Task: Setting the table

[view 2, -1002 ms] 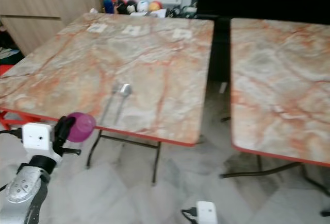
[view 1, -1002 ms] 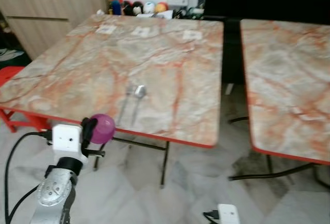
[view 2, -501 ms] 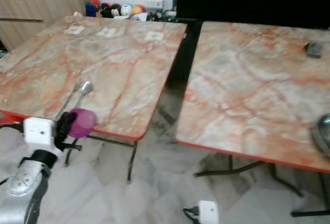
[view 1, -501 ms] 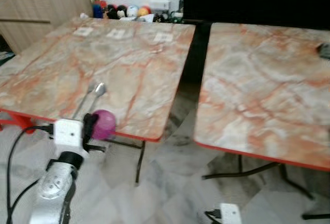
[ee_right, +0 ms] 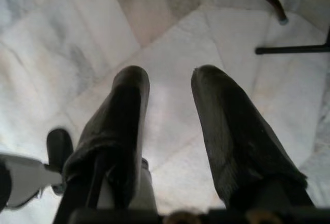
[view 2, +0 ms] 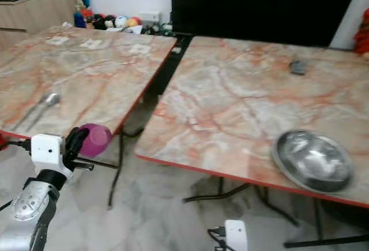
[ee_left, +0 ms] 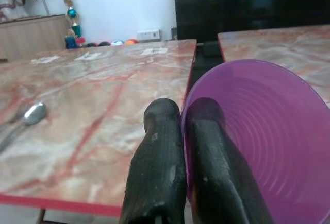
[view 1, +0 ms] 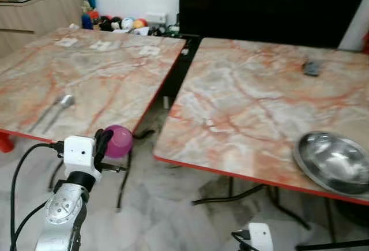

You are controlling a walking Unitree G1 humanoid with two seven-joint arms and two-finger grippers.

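1. Left eye view: the left gripper (view 1: 104, 145) at 8 o'clock, held off the near edge of the left table (view 1: 115, 72), is clenched on the rim of a purple bowl (view 1: 119, 141). Two spoons (view 1: 55, 108) lie on that table at 9 o'clock, apart from the bowl. Small white cards (view 1: 102, 45) sit near its far edge, print too small to read.
2. Right eye view: the right table (view 2: 230, 101) carries a steel bowl (view 2: 313, 160) at 4 o'clock and a small dark object (view 2: 297, 66) at 1 o'clock, too blurred to identify. A dark gap separates the two tables. Coloured balls (view 2: 115, 21) sit just beyond the left table's far edge, by a wooden cabinet (view 2: 34, 8) cut off at 10 o'clock.
3. Left wrist view: one black finger sits inside the bowl's wall, the other outside, pinching it; bowl partly cut off by the frame.
4. Right wrist view: the right gripper (ee_right: 167, 92) hangs over pale marble floor (ee_right: 67, 44), fingers parted, holding nothing. Black table legs (ee_right: 289, 33) cross at 2 o'clock.
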